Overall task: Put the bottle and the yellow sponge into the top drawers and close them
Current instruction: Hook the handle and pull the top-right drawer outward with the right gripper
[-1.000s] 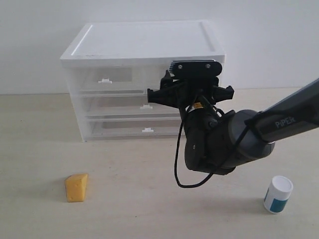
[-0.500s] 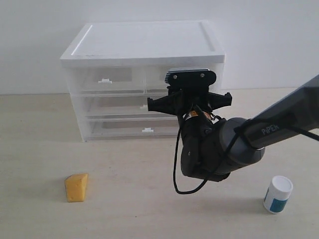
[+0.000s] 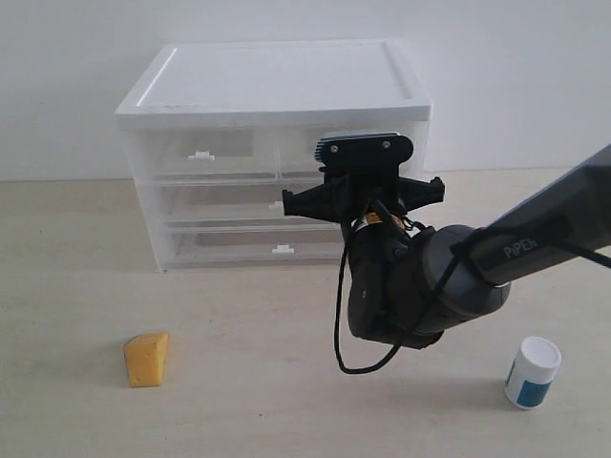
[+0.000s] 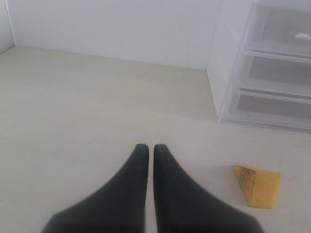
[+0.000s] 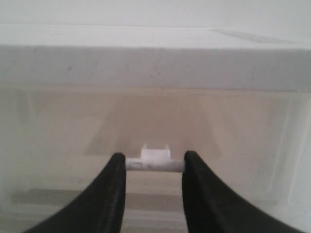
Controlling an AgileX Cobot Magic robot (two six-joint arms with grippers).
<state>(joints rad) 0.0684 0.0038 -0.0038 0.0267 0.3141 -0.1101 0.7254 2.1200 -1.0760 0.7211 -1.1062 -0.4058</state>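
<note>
At the back edge of the table (image 3: 286, 410), the right gripper (image 5: 154, 156) is pressed up to the right-hand one of the top drawers (image 3: 205, 155). Its two dark fingers (image 5: 114, 189) touch either end of that drawer's white clip handle (image 5: 154, 165), and I read this as a grasp on the handle. In the exterior view the right arm (image 3: 420, 286) reaches in from the right edge and hides most of that drawer. The left top drawer sits flush with the front of the white cabinet (image 3: 277, 81), as do the two full-width drawers (image 3: 229, 243) below.

The yellow sponge (image 3: 146, 359) lies on the table towards the front left corner, well apart from the cabinet, and nothing touches it. The bottle (image 3: 532, 372) stands upright near the front right corner with its white cap on top, just beyond the arm and clear of it.

My left wrist camera shows the left gripper (image 4: 147, 148) clenched over bare table, its fingertips almost together with nothing between them. The sponge (image 4: 257, 184) is close by but apart from them.
</note>
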